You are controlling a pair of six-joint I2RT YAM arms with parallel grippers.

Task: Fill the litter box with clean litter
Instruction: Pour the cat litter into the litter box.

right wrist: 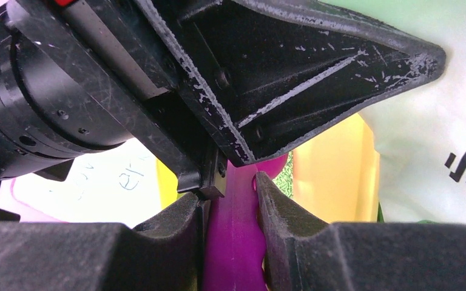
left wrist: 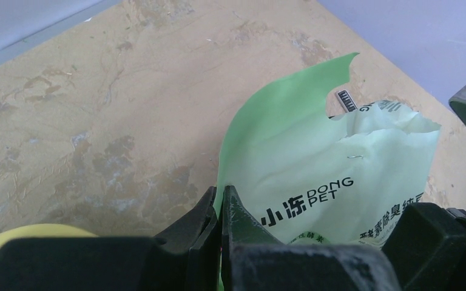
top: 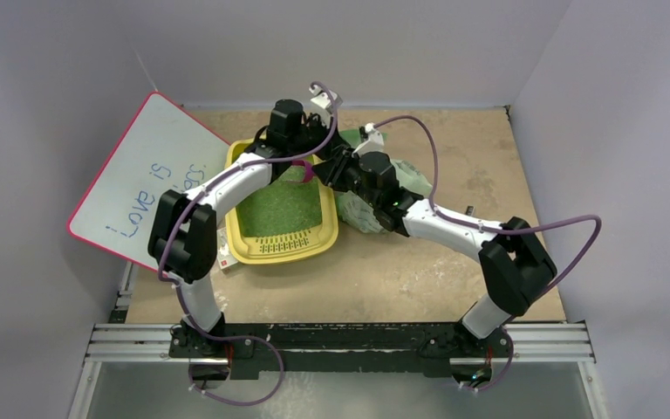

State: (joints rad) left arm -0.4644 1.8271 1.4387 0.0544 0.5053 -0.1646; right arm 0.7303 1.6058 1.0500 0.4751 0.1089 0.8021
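Right tool [right wrist: 230, 194] is part-closed, gripping the purple scoop [right wrist: 233, 248] by its handle. Left tool [left wrist: 221, 206] is pinched tight on the bag [left wrist: 315, 163] edge. Litter box [top: 283, 248] sits just left of the bag, long axis near-far, with green litter [top: 281, 209] inside. Your scoop is at its far-right corner.

Scuffed brown desk [top: 401, 271], pale walls on three sides. Yellow litter box [top: 330, 234] sits left of centre, its grate strip at the end nearest the arm bases and its floor covered with clean litter [top: 281, 209], green. Pink-edged whiteboard [top: 131, 188] with blue handwriting at the left, one corner just beside the box. Pale green bag [top: 410, 175] right of the box, partly under the right arm. Left arm arcs over the box's left rim. Left pincer [top: 318, 144] and right pincer [top: 324, 173] crowd above the box's far end with the purple scoop [top: 305, 170] there; jaws unreadable from this height. Small white carton [top: 227, 255] at the near-left corner.
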